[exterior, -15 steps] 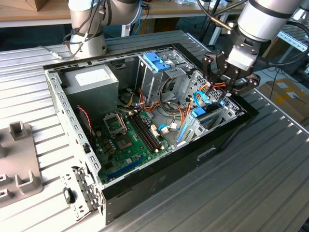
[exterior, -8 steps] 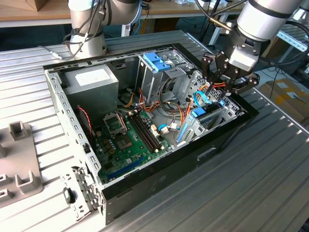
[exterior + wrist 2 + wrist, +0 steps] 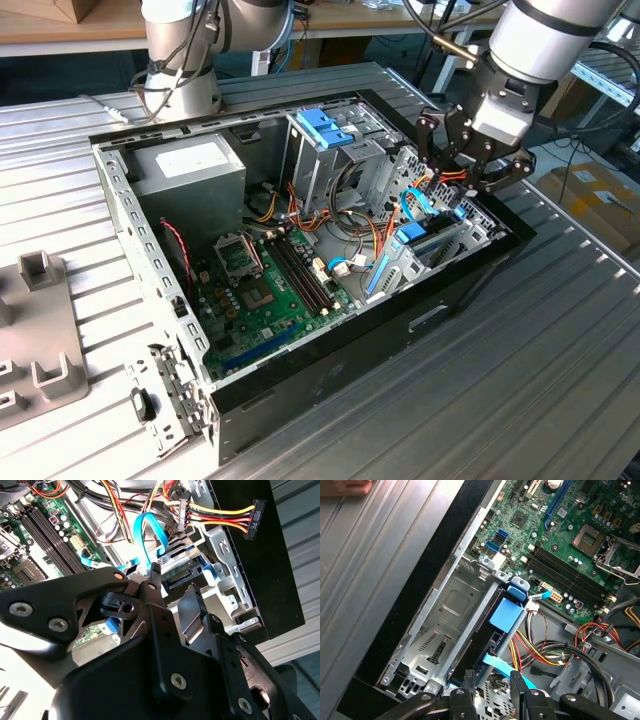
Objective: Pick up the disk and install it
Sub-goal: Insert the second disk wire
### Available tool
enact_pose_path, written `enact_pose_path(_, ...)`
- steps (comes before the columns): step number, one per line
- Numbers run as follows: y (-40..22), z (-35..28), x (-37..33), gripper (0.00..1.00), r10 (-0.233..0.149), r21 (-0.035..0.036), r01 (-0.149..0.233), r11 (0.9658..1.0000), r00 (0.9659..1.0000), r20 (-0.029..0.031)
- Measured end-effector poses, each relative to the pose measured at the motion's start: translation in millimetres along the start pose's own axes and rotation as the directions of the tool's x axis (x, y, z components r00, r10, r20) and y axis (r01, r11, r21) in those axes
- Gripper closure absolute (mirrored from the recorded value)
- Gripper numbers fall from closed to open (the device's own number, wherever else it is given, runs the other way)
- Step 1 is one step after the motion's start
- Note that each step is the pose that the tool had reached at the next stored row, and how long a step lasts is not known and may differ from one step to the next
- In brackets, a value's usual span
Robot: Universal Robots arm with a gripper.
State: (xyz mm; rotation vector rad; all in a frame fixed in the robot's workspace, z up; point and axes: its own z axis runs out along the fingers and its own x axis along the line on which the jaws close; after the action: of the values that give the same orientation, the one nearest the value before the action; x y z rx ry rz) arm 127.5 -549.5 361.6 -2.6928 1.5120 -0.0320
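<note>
The disk (image 3: 481,639) stands on edge inside the slot of the grey metal drive cage (image 3: 445,625), at the end of the open computer case on the exterior view's right. Blue plastic (image 3: 506,615) sits along its upper edge. In the exterior view it shows as a dark tilted slab (image 3: 440,243) with blue at one end. My gripper (image 3: 465,170) hovers just above that cage, open, with nothing between its black fingers (image 3: 516,680). In both wrist views the fingertips stand apart over the cage, my gripper (image 3: 175,582) near a loose blue ribbon cable (image 3: 150,527).
The case (image 3: 470,280) lies open on a ribbed metal table. Inside it are a green motherboard (image 3: 265,290), a grey power-supply box (image 3: 190,170), a taller cage with a blue latch (image 3: 325,128) and bundles of coloured wires (image 3: 215,515). A grey fixture (image 3: 40,330) lies at the exterior view's left.
</note>
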Motion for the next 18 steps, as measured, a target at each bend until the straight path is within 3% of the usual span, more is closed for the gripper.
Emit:
enact_pose_path(11, -10.9, 0.7, -2.7, 0.58, -0.003, 0.0, 0.003, 1.0, 1.0, 0.0002)
enact_pose_path(14, -19.8, 1.2, -0.7, 0.58, -0.003, 0.0, 0.003, 1.0, 1.0, 0.0003)
enact_pose_path(18, -27.1, 1.6, 1.2, 0.58, -0.003, 0.0, 0.003, 1.0, 1.0, 0.0002)
